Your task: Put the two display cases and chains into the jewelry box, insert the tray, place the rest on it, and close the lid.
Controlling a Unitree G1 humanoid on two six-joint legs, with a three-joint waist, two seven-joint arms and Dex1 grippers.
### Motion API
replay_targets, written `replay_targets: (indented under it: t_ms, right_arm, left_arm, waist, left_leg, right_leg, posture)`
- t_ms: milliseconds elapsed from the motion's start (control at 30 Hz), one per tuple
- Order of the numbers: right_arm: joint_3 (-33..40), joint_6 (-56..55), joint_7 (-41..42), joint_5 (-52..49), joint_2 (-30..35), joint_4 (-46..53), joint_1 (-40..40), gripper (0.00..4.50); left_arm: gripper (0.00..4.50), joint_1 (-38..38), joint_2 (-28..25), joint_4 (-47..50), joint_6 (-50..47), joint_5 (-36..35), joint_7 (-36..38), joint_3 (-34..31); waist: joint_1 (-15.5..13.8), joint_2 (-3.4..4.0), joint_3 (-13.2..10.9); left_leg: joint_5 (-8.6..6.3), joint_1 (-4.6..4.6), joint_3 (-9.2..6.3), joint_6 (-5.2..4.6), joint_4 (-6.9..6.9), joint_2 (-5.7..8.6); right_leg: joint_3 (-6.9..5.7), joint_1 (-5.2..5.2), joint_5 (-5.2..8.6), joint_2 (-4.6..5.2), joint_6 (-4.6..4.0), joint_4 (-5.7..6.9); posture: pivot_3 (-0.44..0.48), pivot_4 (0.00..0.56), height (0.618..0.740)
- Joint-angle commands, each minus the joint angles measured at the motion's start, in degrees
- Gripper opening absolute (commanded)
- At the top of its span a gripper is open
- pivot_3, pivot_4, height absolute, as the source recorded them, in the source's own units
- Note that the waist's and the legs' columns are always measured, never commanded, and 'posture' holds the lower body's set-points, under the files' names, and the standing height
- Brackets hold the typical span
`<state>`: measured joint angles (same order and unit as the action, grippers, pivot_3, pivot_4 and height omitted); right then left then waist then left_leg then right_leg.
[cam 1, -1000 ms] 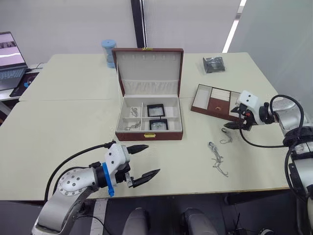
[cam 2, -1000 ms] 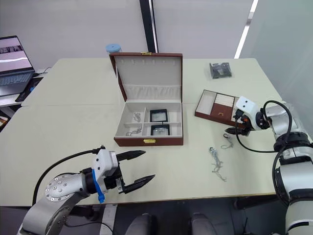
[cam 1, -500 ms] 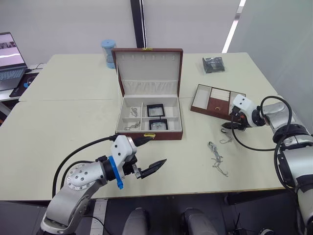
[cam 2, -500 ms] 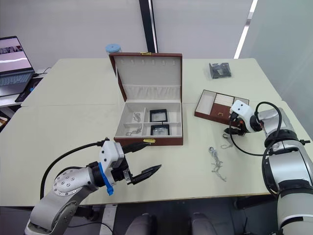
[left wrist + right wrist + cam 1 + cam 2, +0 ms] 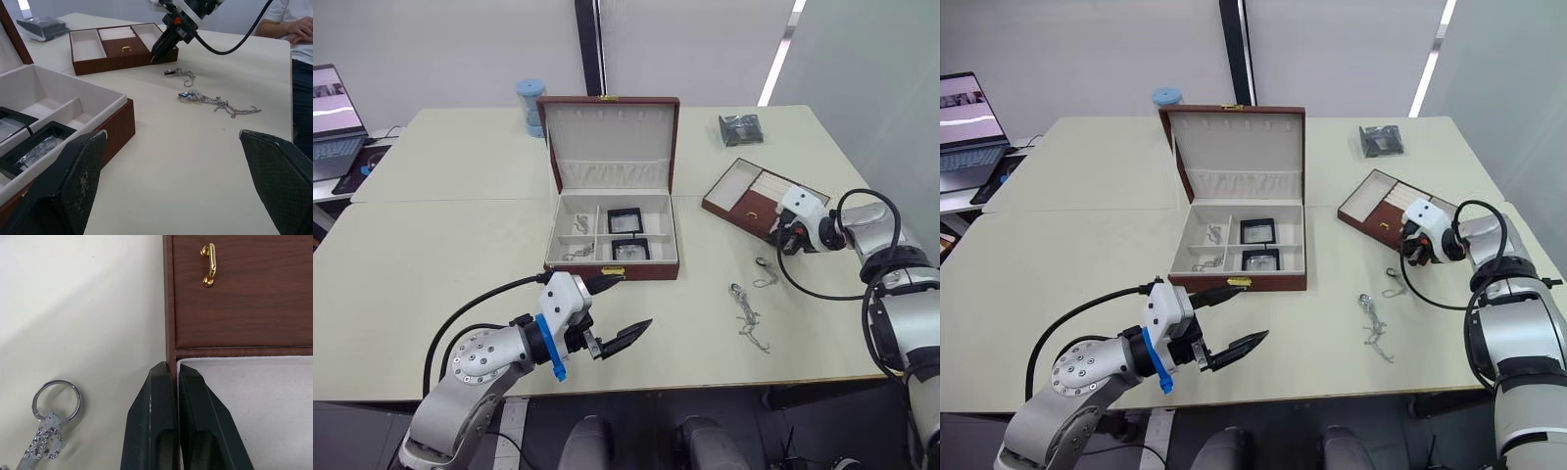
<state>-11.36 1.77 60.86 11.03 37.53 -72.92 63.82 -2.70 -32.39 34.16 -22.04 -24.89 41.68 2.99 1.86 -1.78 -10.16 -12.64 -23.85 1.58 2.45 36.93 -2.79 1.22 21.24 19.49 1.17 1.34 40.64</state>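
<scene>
Tray (image 5: pixel 756 200) flat on the table (image 5: pixel 440 245), its near wall pinched between the two fingers of the right gripper (image 5: pixel 172 374), one finger inside a cream compartment and one outside, just below the brown centre section with its gold handle (image 5: pixel 209 264). A ringed chain (image 5: pixel 765 271) lies just beside the gripper, a longer chain (image 5: pixel 748 324) nearer the table's front edge. To the left stands the jewelry box (image 5: pixel 612 235) with its lid (image 5: pixel 610 142) upright, two display cases (image 5: pixel 627 234) and small chains (image 5: pixel 579 235) in its compartments. The left gripper (image 5: pixel 619 313) hovers spread wide in front of the box, holding nothing.
</scene>
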Motion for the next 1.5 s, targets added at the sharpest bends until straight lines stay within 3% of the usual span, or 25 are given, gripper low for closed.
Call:
replay_targets:
  t_ms: [33,333,500,567,700,833,1000,1233,1500]
  right_arm:
    - [1.7,0.5,0.6,-0.7,0.4,0.3,1.7,0.02]
    - [3.1,4.5,0.9,-1.0,2.3,2.2,3.2,0.02]
    - [3.9,8.8,7.0,-2.9,5.0,7.5,3.4,0.02]
    - [3.4,8.9,10.2,-3.2,7.2,14.7,0.7,0.02]
    - [5.3,22.1,17.8,-8.3,12.7,37.1,-7.6,0.02]
    - [5.8,32.0,20.0,-11.1,17.8,56.2,-15.6,0.02]
    - [5.6,40.4,20.2,-14.2,21.3,72.5,-22.1,0.02]
    - [4.7,45.8,18.8,-18.6,22.3,83.3,-26.3,0.02]
    - [-3.2,48.9,15.5,-20.7,14.8,89.0,-20.7,0.02]
  left_arm:
    - [4.50,-0.1,0.0,1.8,0.8,-0.4,0.0,-0.2]
    - [4.50,1.0,0.3,1.7,0.3,-0.5,-0.5,-0.3]
    - [4.50,0.4,0.5,2.8,-0.2,-0.8,-1.4,-0.2]
    - [4.50,0.6,0.4,3.0,-0.6,-1.1,-1.6,-0.2]
    - [4.50,1.0,0.4,3.5,-1.8,-1.9,-2.1,-0.7]
    - [4.50,0.2,1.1,3.4,-0.4,-1.6,-3.4,-1.5]
    - [4.50,-2.1,2.0,4.4,-0.3,-1.6,-5.2,-2.5]
    - [4.50,-5.2,3.0,6.2,-0.4,-1.7,-9.0,-5.7]
    - [4.50,-15.1,6.3,10.3,1.6,-0.8,-14.7,-11.9]
  waist:
    - [0.0,0.00,0.0]
    - [0.0,0.01,0.0]
    - [-0.1,0.28,-0.2]
    - [0.0,0.37,-0.2]
    - [-0.2,0.43,-0.3]
    - [-0.2,0.44,-0.3]
    - [0.0,0.44,-0.3]
    - [-0.2,0.43,-0.3]
    - [0.0,0.38,-0.3]
  left_leg:
    - [0.00,0.00,0.00,0.00,0.00,0.00]
    - [0.00,0.00,0.00,0.00,0.00,0.01]
    - [0.00,-0.02,0.02,0.00,0.00,0.05]
    - [0.00,-0.02,0.03,-0.01,0.00,0.03]
    - [0.00,-0.06,-0.03,0.00,-0.03,0.00]
    - [-0.01,-0.07,-0.10,-0.01,0.00,0.00]
    - [-0.01,-0.03,-0.09,-0.01,0.01,0.01]
    - [-0.01,-0.06,-0.13,-0.01,0.01,0.04]
    - [-0.01,-0.05,-0.17,-0.02,0.00,0.03]
  right_leg:
    - [0.00,0.00,0.00,0.00,0.00,0.00]
    - [0.00,0.00,0.00,0.00,0.00,0.00]
    - [0.01,0.02,0.00,0.00,0.00,-0.01]
    - [0.03,0.04,0.00,0.01,0.00,-0.01]
    - [-0.02,0.05,0.01,0.00,0.01,-0.03]
    - [-0.06,0.01,0.01,0.01,0.01,-0.06]
    - [-0.03,0.00,0.00,-0.01,0.01,-0.03]
    - [-0.06,0.00,0.01,-0.03,0.01,-0.05]
    - [-0.10,0.00,0.01,-0.06,0.01,-0.06]
  posture:
    - [0.000,0.150,0.740]
    - [0.000,0.150,0.740]
    - [0.000,0.150,0.740]
    - [0.000,0.150,0.740]
    - [0.000,0.150,0.740]
    - [0.000,0.150,0.740]
    - [0.000,0.150,0.740]
    - [0.000,0.150,0.740]
    - [0.000,0.150,0.740]
